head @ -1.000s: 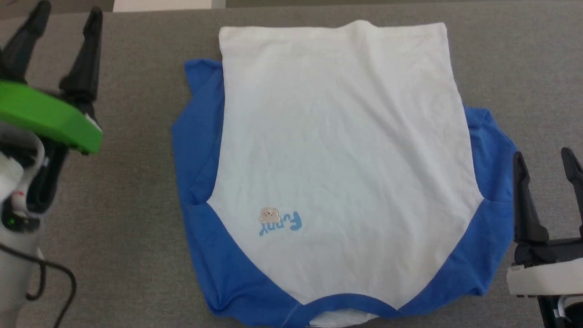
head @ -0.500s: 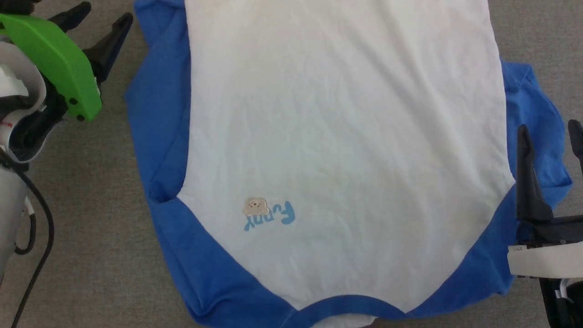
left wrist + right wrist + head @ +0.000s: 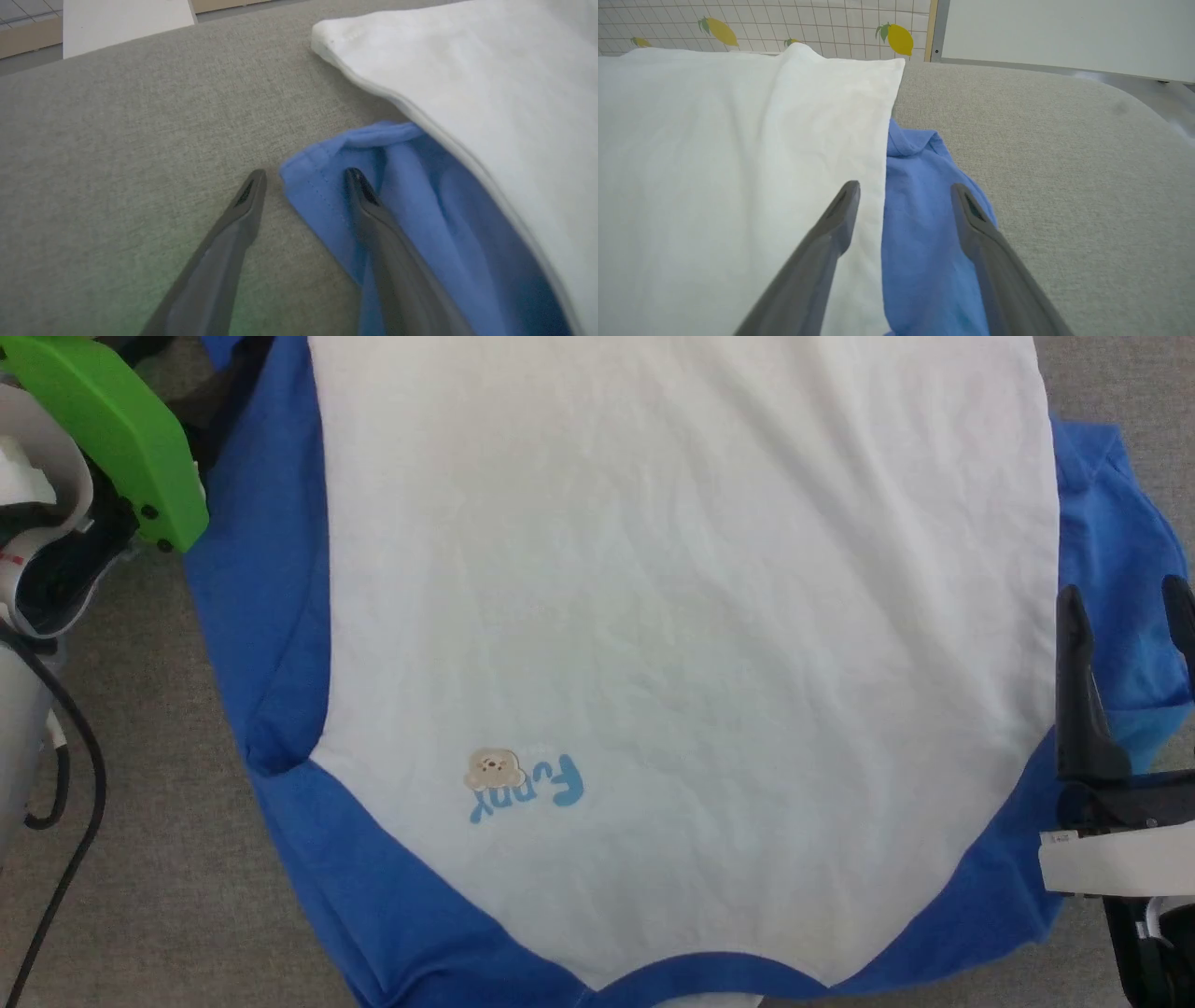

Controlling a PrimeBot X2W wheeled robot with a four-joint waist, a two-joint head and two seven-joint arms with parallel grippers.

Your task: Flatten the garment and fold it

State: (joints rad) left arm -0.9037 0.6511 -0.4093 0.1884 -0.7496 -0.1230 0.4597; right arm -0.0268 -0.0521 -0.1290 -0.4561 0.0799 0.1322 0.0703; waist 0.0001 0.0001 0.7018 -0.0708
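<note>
The garment (image 3: 672, 616) lies flat on the grey table, white body up, with blue sleeves folded back along both sides and the blue collar nearest me. A small blue print (image 3: 523, 784) sits low on the left. In the left wrist view my left gripper (image 3: 306, 176) is open and straddles the far corner of the left blue sleeve (image 3: 397, 196), one finger on the cloth and one on the table. My right gripper (image 3: 906, 189) is open too, over the right blue sleeve (image 3: 924, 224) beside the white edge. In the head view the right gripper (image 3: 1125, 616) stands at the right edge.
Bare grey padded table (image 3: 117, 140) extends left of the garment and also to its right (image 3: 1064, 163). A white box (image 3: 126, 18) stands past the far edge. A tiled wall with lemon prints (image 3: 899, 39) is behind. My left arm's green cover (image 3: 112, 439) and black cable (image 3: 65, 821) are at the left.
The head camera has moved closer, so the garment looks larger. My left gripper has come from the bare table to the left sleeve's corner. The right gripper now stands over the right sleeve.
</note>
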